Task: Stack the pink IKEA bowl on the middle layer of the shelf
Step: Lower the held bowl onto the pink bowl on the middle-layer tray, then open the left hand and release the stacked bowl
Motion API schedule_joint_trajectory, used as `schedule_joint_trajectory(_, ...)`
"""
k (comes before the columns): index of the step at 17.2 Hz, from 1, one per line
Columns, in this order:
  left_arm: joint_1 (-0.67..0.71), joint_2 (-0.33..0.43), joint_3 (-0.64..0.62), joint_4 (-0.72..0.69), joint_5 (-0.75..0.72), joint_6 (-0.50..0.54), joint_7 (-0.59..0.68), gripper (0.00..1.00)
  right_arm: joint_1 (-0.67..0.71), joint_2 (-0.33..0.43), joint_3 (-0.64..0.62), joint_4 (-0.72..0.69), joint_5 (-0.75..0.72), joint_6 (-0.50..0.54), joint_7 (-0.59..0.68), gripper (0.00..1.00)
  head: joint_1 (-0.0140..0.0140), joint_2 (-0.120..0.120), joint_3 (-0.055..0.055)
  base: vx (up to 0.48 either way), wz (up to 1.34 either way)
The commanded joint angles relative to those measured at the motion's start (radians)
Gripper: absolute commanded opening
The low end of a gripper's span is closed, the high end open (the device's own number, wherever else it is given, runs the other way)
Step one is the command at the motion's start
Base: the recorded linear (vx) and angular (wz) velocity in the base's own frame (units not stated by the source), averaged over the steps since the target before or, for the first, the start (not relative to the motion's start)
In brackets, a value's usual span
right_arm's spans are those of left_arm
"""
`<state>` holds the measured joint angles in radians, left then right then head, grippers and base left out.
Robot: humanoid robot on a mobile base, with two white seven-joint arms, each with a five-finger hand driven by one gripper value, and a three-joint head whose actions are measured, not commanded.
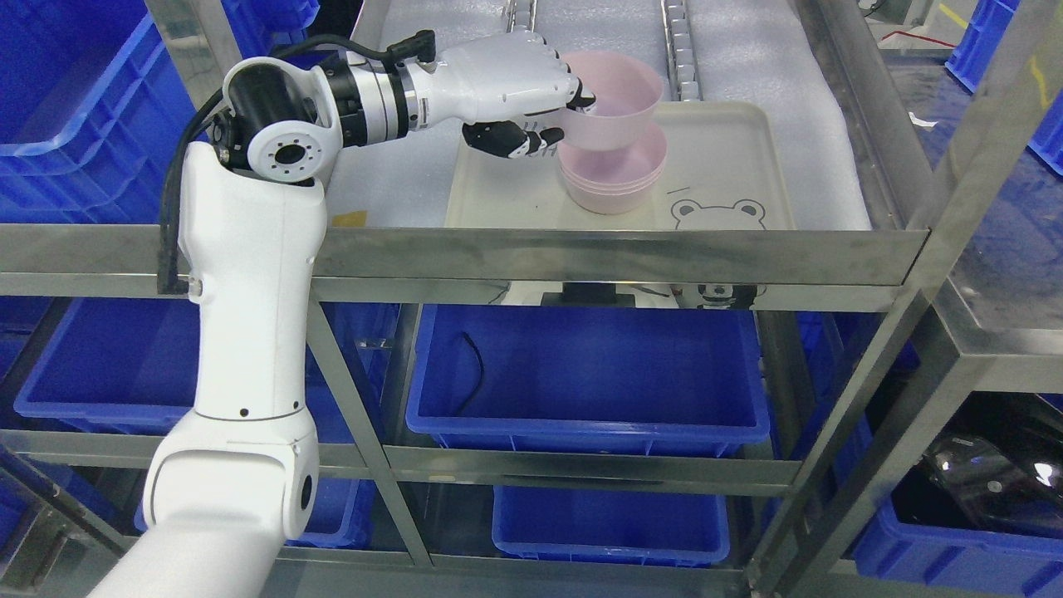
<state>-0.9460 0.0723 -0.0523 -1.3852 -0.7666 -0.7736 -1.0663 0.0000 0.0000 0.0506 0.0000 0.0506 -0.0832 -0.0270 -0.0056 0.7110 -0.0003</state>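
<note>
My left hand is shut on the rim of a pink bowl, its white fingers over the near-left edge and the dark thumb beneath. The bowl hangs tilted just above a stack of pink bowls; its base is still above the top one. The stack stands on a cream tray with a bear drawing, on the steel shelf layer. My left arm rises from the lower left and bends over the shelf's front rail. The right arm does not show.
The steel front rail crosses just below the tray. A slanted steel post stands at the right. Blue bins fill the lower layers and the left side. White foam lining covers the shelf behind the tray.
</note>
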Motion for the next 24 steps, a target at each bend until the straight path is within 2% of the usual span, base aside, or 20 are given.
schedule_joint_trajectory(1, -0.01, -0.002, -0.035, 0.051, -0.022, -0.006, 0.002, 0.04, 0.022, -0.017, 0.0, -0.017, 0.0, 0.0, 0.001, 1.0, 0.0, 0.0, 0.0, 0.001, -0.03)
schedule_joint_trajectory(4, -0.01, -0.002, -0.086, 0.089, -0.028, -0.006, 0.005, 0.04, 0.022, -0.017, 0.0, -0.017, 0.0, 0.0, 0.001, 1.0, 0.0, 0.0, 0.0, 0.0, -0.01)
schedule_joint_trajectory(16, -0.034, -0.042, -0.106, 0.196, -0.111, -0.009, 0.068, 0.07, 0.022, -0.017, 0.0, -0.017, 0.0, 0.0, 0.001, 1.0, 0.0, 0.0, 0.0, 0.0, 0.0)
schedule_joint_trajectory(24, -0.034, -0.032, -0.101, 0.204, -0.194, -0.007, 0.089, 0.29, 0.022, -0.017, 0.0, -0.017, 0.0, 0.0, 0.001, 1.0, 0.0, 0.0, 0.0, 0.0, 0.0)
